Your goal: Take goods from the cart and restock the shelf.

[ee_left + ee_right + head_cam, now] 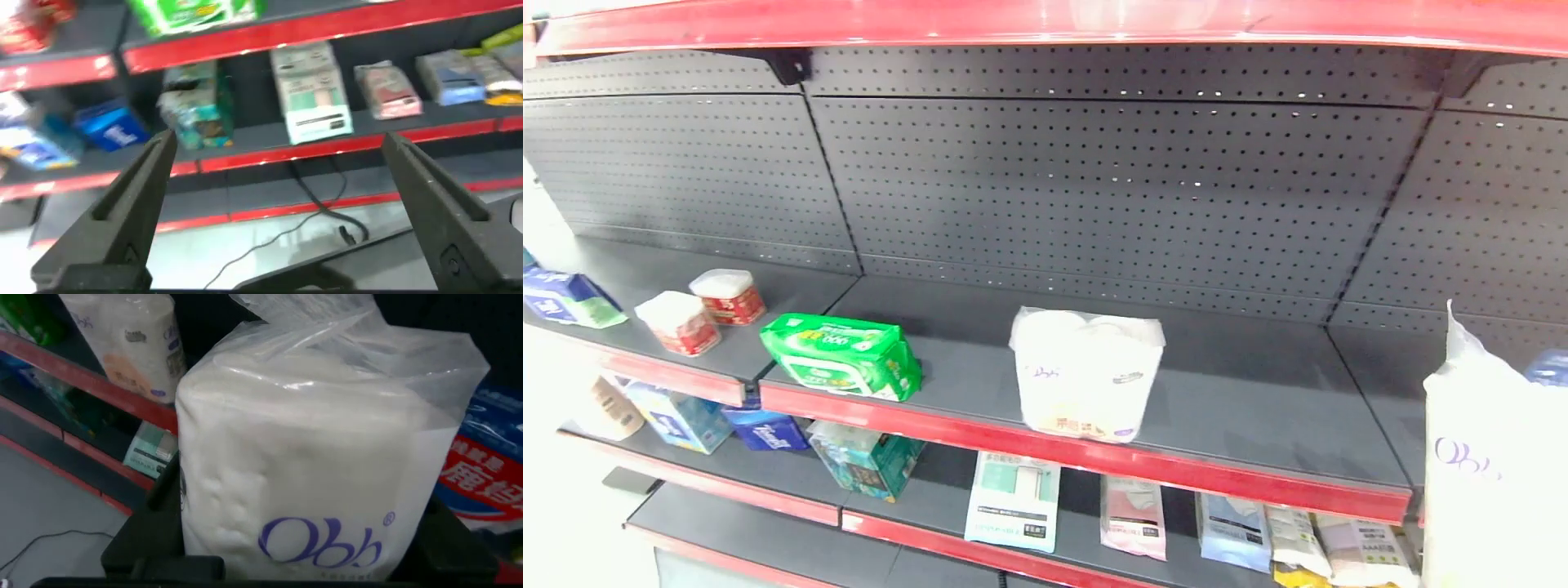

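My right claw (pixel 304 539) grips a white roll pack (pixel 310 433): clear crinkled wrap, purple lettering. Left claw (pixel 279 147) spread wide.

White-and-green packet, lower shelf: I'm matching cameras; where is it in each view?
Head: white-and-green packet centre, under the red shelf edge.
Left wrist: packet under that edge, beside the teal box.
Right wrist: packet under that edge, beside the gripped white pack.
Shared landmark: that edge.

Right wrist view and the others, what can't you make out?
Right wrist view: the white pack hides most of the shelf behind it.
Head view: that pack is cut off by the right edge, and covers most of a blue item.
Left wrist view: the teal pack is blurred.
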Motion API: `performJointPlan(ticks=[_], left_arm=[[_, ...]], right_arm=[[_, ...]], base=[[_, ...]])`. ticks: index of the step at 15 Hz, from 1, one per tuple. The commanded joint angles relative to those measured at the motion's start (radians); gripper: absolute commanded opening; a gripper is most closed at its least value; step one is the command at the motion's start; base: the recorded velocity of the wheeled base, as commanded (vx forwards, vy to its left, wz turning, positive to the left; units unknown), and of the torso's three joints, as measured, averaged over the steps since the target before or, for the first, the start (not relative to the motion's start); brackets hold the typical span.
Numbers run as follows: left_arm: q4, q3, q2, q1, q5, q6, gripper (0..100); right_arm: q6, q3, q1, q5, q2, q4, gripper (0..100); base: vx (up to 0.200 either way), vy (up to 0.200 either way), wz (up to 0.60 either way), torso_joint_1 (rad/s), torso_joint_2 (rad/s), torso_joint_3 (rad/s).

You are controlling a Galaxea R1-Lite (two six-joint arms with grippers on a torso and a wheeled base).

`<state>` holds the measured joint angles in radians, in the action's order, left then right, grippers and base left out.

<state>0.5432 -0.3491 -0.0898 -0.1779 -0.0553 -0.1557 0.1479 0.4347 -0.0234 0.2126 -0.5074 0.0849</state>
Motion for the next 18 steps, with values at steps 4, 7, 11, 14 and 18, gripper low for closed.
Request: performJointPlan(ticks=[4, 7, 11, 14, 18], left_arm=[[-0.101, 0.073, -0.007, 0.000, 0.000, -0.004, 100], [-0.417, 0.239, -0.007, 0.000, 0.006, 0.102, 100], [-0.569, 0.340, -0.018, 0.006, 0.170, 0.137, 100], [-0.566, 0.338, -0.047, 0.089, 0.173, 0.139, 100], [-0.582, 0.345, 0.012, 0.123, 0.181, 0.150, 100]], right_arm=[[-0.001, 0.006, -0.003, 0.005, -0.082, -0.039, 0], [-0.017, -0.004, -0.006, 0.019, -0.210, -0.172, 0], [-0.019, -0.004, -0.006, 0.070, -0.322, -0.235, 0], [-0.019, -0.007, -0.006, 0.070, -0.345, -0.261, 0], [-0.019, -0.022, -0.006, 0.070, -0.342, -0.261, 0]], base=[[0.000, 0.000, 0.00, 0.000, 0.00, 0.000], [0.000, 0.000, 0.00, 0.000, 0.00, 0.000], [0.000, 0.000, 0.00, 0.000, 0.00, 0.000], [0.000, 0.000, 0.00, 0.000, 0.00, 0.000], [0.000, 0.000, 0.00, 0.000, 0.00, 0.000]])
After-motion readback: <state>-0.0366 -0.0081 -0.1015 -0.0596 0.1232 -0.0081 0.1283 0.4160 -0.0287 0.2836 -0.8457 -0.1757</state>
